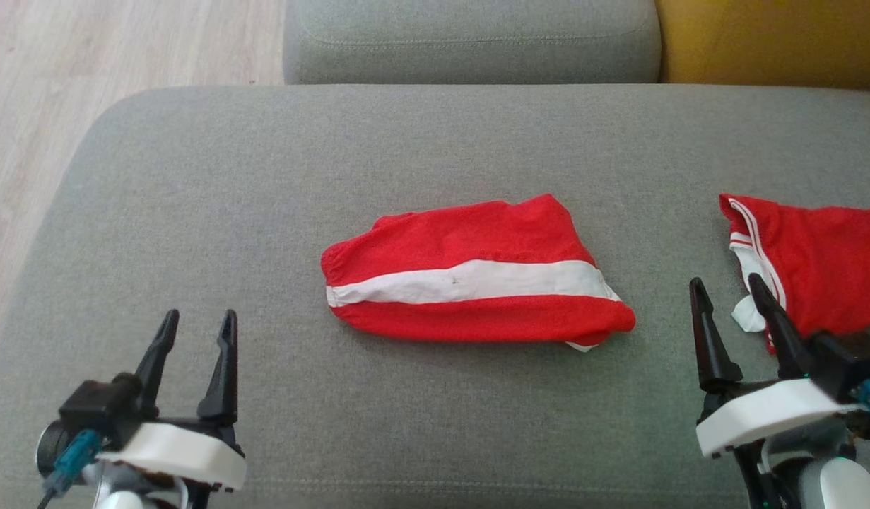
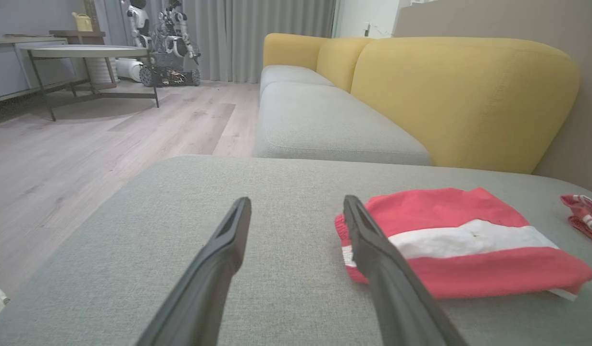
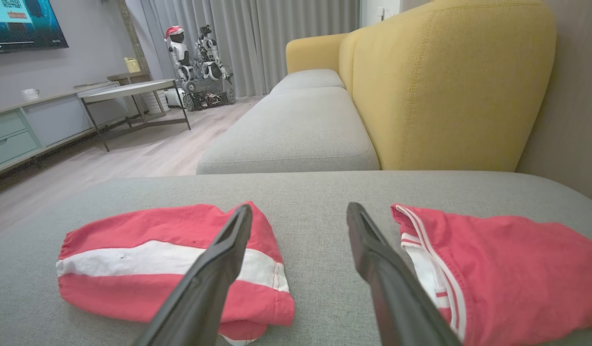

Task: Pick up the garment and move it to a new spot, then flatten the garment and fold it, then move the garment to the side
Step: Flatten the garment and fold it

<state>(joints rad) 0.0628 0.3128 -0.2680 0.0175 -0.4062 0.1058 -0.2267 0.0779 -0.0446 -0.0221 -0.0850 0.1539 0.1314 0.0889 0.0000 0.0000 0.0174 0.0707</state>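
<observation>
The garment (image 1: 477, 276), red with a white band, lies folded flat in the middle of the grey cushion (image 1: 251, 198), its long side running left to right; a white corner peeks out under its near right end. The left tool (image 1: 200, 316) is over the cushion's near left part, jaws wide apart and empty, well apart from the garment. The right tool (image 1: 726, 283) is at the near right, jaws also spread wide with nothing held; bare cushion shows between its fingers. A second garment (image 1: 823, 268), red with white trim, lies rumpled at the cushion's right edge, just beside the right tool's outer finger; whether they touch I cannot tell. Beyond the cushion stands a sofa (image 2: 459, 96) with a yellow back; wooden floor (image 1: 53, 71) lies to the left, with a table (image 2: 84, 50) far off.
</observation>
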